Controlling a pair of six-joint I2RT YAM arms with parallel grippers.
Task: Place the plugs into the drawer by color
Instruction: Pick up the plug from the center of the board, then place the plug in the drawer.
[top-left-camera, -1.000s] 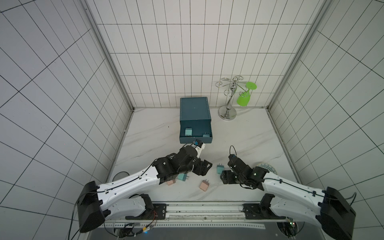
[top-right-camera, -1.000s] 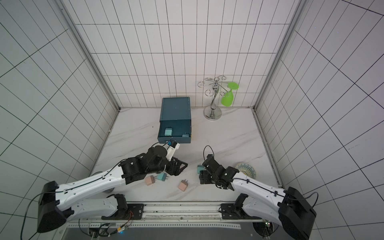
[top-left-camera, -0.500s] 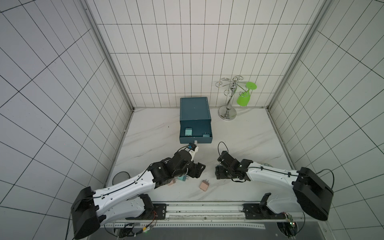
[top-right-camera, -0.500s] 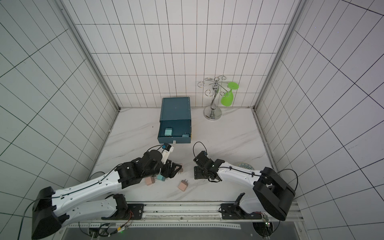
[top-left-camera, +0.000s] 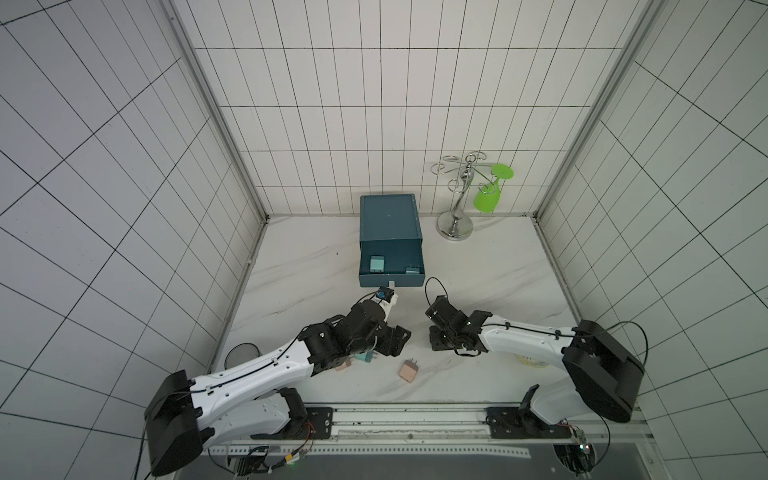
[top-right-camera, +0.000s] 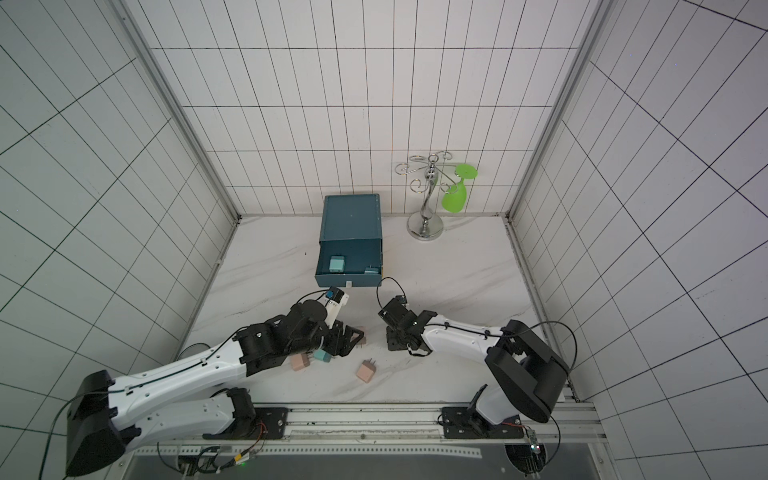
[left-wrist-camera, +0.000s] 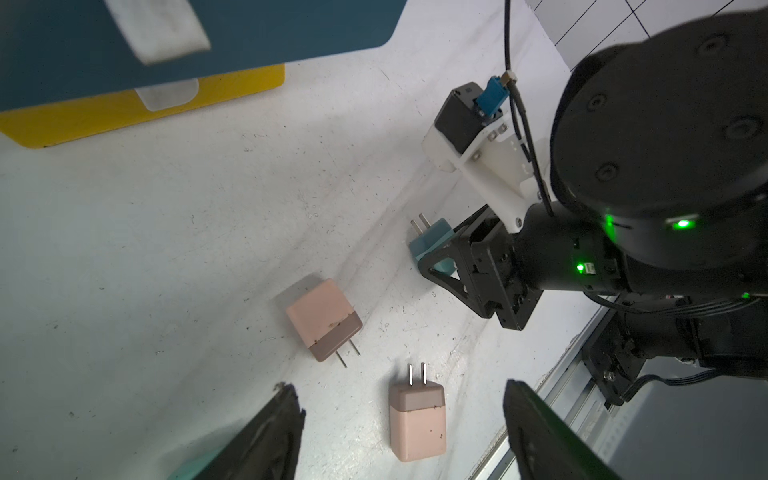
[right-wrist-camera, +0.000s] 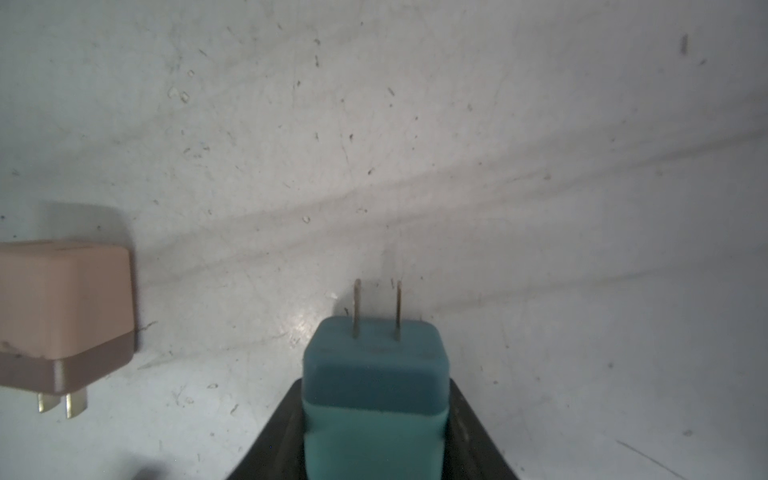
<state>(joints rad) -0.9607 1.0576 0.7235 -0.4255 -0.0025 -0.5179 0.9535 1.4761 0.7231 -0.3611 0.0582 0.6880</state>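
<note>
Right hand (left-wrist-camera: 444, 249) is clamped on a teal plug (right-wrist-camera: 376, 374) — left hand (left-wrist-camera: 401, 390) gapes wide, empty, near a pinkish plug (left-wrist-camera: 417, 424) on the bench (left-wrist-camera: 166, 249).

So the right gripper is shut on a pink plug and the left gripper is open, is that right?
Not quite. The right gripper is shut on a teal plug, not a pink one; the right wrist view shows it clamped there. The rest stands: the left gripper is open, as the left wrist view shows.
</note>
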